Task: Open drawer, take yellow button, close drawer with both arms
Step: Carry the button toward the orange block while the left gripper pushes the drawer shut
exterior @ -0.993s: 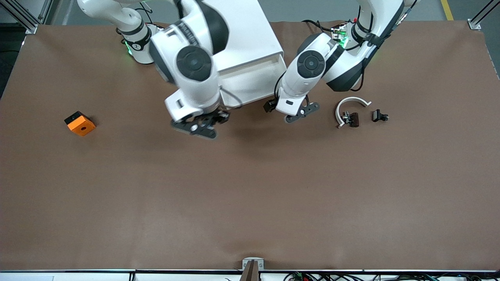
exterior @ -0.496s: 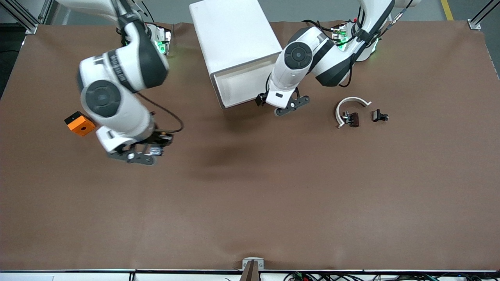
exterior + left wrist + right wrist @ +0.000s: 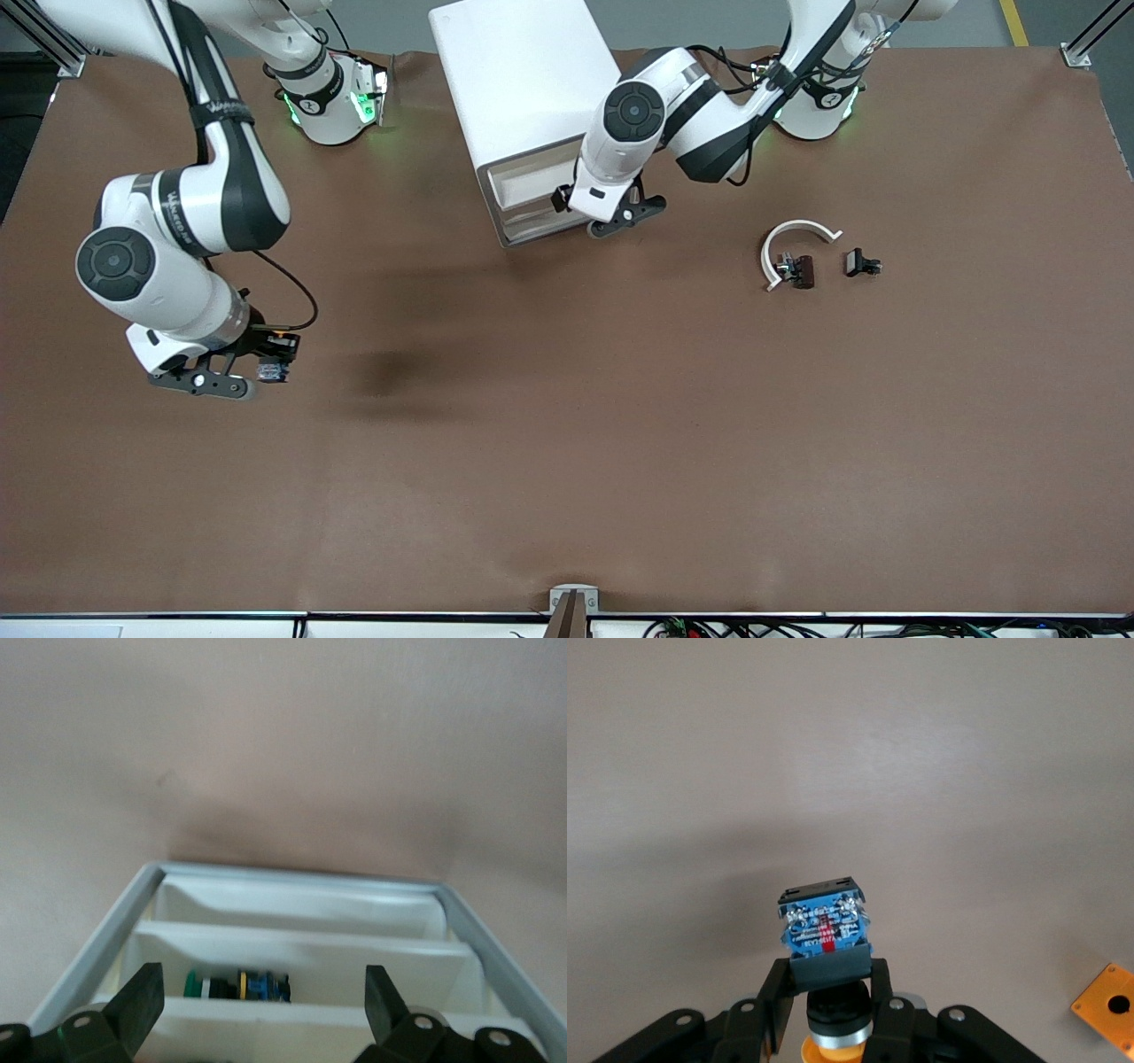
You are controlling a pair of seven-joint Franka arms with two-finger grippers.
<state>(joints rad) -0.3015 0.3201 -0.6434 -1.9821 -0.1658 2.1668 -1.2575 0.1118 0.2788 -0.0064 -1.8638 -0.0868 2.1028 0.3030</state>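
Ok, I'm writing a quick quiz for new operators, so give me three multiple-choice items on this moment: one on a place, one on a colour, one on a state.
1. Where is the left hand? A) over the curved white piece B) at the drawer C) over the block
2. What colour is the block? A) green B) white C) orange
3. The right hand is: A) shut on the button B) open C) shut on nothing

Answers:
1. B, it sits open at the partly open drawer's front.
2. C, the right wrist view shows it orange.
3. A, it clamps the button's body above the table.
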